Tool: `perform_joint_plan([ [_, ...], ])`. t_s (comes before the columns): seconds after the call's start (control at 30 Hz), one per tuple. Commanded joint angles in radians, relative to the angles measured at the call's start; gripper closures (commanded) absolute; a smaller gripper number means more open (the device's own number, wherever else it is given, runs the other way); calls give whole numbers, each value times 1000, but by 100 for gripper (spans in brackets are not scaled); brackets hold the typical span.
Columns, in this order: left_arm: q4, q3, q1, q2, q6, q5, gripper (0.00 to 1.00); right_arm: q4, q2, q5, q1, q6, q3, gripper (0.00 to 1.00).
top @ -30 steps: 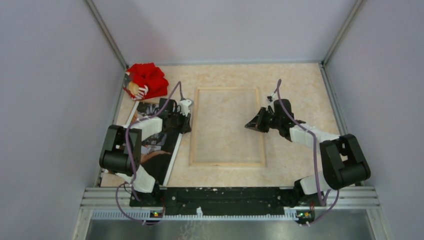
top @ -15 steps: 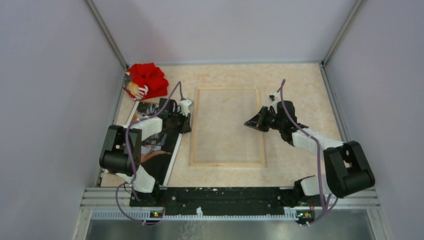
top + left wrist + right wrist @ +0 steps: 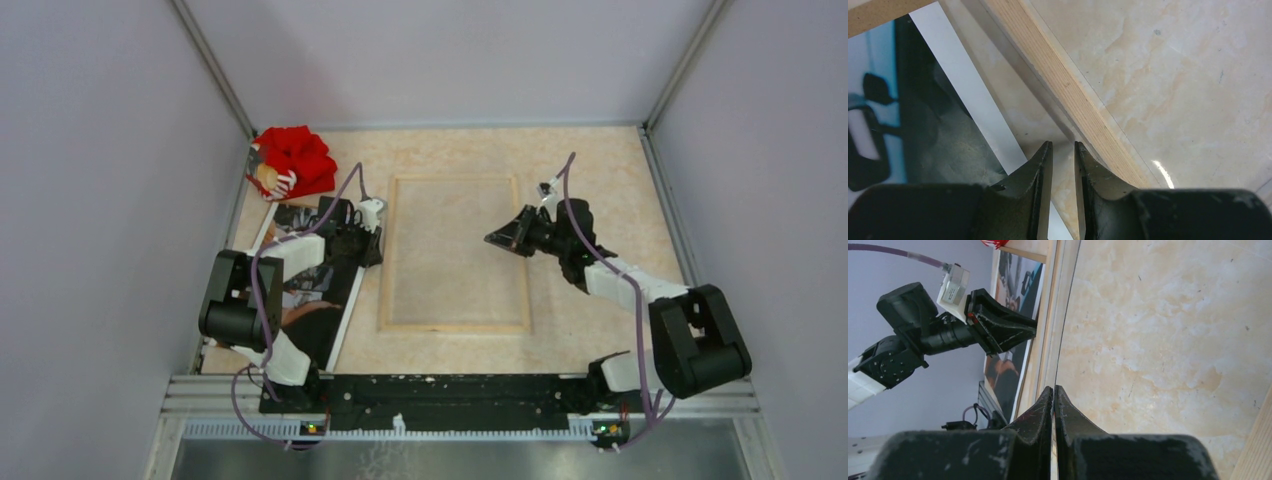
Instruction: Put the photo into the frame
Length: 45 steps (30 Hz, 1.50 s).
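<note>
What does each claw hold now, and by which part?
Left claw: nothing, slightly open. Right claw: shut, seemingly on the edge of a clear sheet.

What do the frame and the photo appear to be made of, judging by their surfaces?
The frame: probably unfinished light wood; fine straight grain shows along its rail, and the look is matte. The photo: likely glossy printed paper; it is a thin flat sheet with a white border, and its dark image carries a soft sheen.
</note>
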Motion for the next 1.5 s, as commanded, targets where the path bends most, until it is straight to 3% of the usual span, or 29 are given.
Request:
perform_joint_plan([
  [0.0, -47, 5, 1, 12, 3, 6, 71, 134, 33, -4, 9, 43, -3, 100],
  [0.23, -43, 7, 1, 17, 4, 8, 71, 183, 47, -7, 9, 72, -13, 100],
  [0.9, -42, 0, 1, 12, 4, 8, 71, 447, 82, -216, -13, 280, -19, 100],
  [1.47, -42, 2, 1, 14, 4, 8, 71, 598, 140, -210, 10, 403, 1, 100],
])
